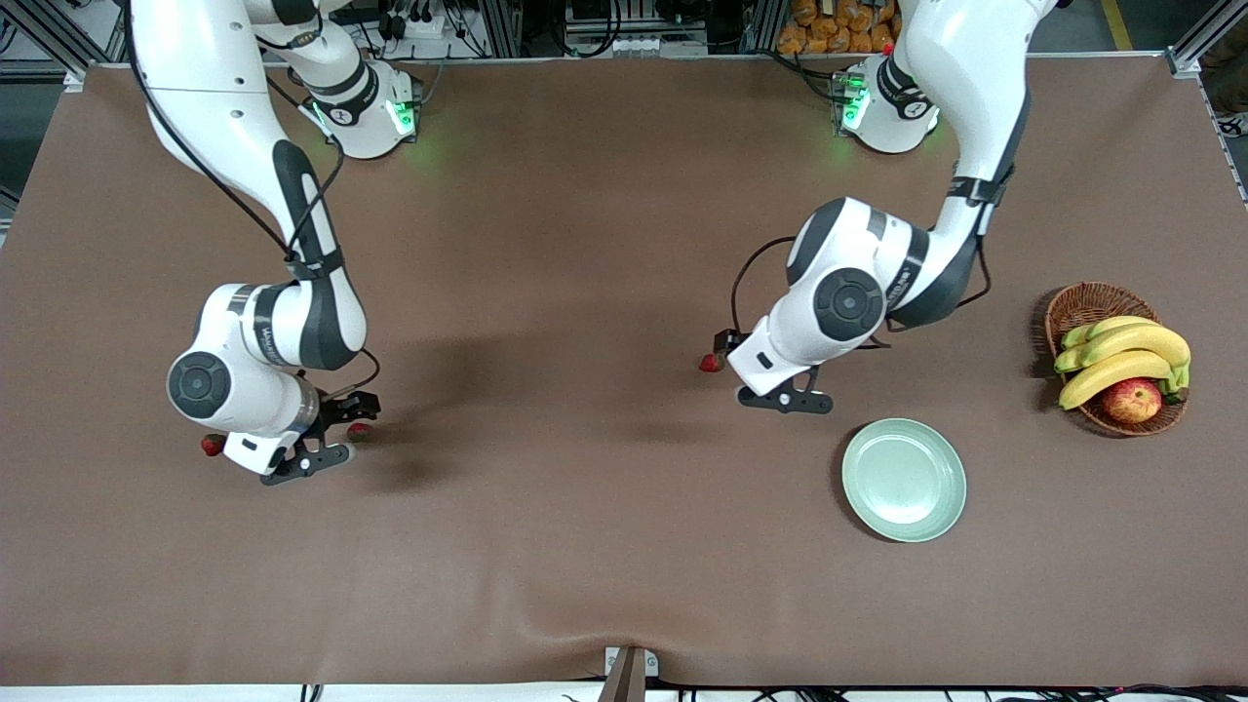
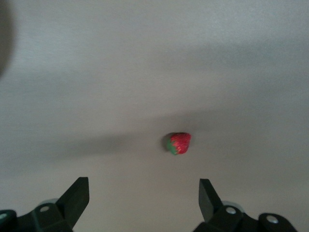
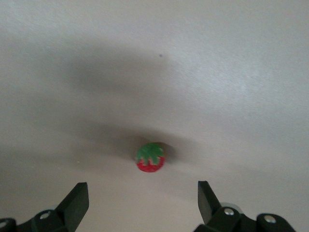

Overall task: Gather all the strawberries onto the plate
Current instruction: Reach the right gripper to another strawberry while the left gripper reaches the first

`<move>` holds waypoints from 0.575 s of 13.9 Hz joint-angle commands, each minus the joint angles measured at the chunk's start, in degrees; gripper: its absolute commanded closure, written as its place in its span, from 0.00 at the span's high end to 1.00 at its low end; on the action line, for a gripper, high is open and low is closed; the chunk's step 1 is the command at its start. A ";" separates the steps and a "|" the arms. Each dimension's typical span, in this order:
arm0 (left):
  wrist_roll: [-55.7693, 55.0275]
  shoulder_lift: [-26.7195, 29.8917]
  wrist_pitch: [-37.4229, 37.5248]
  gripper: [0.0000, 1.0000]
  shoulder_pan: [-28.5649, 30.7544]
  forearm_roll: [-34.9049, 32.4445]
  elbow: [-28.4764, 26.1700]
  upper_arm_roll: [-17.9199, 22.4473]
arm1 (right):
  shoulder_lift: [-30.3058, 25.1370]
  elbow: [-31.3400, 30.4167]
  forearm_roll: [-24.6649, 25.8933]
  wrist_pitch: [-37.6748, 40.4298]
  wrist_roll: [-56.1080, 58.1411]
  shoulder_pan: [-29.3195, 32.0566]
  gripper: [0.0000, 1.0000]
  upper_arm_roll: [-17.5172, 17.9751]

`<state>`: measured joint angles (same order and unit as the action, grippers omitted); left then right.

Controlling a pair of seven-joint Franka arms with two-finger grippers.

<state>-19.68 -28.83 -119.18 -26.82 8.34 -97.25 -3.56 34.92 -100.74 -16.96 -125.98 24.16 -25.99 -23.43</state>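
Both claws gape, nothing held. Left gripper [image 2: 144,193] hovers over a strawberry [image 2: 179,143] near the empty plate [image 1: 905,479]; right gripper [image 3: 143,195] over another [image 3: 150,157]. Left berry sits off-centre; closing fingers may flick it away.

bare cloth around plate [image 1: 905,479], basket [image 1: 1114,356] well apart toward left arm's end

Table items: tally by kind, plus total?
Strawberries: 3, one by the left gripper, two by the right gripper
Plate: 1
Basket: 1
Bananas: 3
Apple: 1
Total: 9
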 commanded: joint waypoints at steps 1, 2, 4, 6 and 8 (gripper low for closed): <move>-1.50 -2.01 -4.64 1.00 -2.18 0.19 -0.40 0.49 | 0.40 -1.65 -1.32 -3.73 1.77 0.77 1.00 1.28; -1.67 -3.24 -6.66 1.00 -3.05 0.19 -0.49 0.49 | 1.02 -1.65 -2.97 -5.05 1.77 0.68 1.00 1.28; -3.86 -5.35 -9.22 0.98 -4.46 -0.07 -0.49 0.58 | 2.25 -1.56 -7.63 -5.50 1.77 0.25 1.00 1.28; -4.66 -6.32 -10.19 0.93 -4.99 -0.07 -1.19 0.66 | 3.57 -1.56 -9.67 -7.77 1.77 -0.02 1.00 1.28; -4.75 -6.50 -13.60 0.92 -5.08 -0.07 -3.46 0.58 | 4.45 -1.56 -9.67 -8.66 1.77 0.15 1.00 1.28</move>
<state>-23.57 -35.79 -129.77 -31.51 8.33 -98.39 -3.52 38.97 -101.86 -24.81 -133.32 24.53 -25.96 -22.17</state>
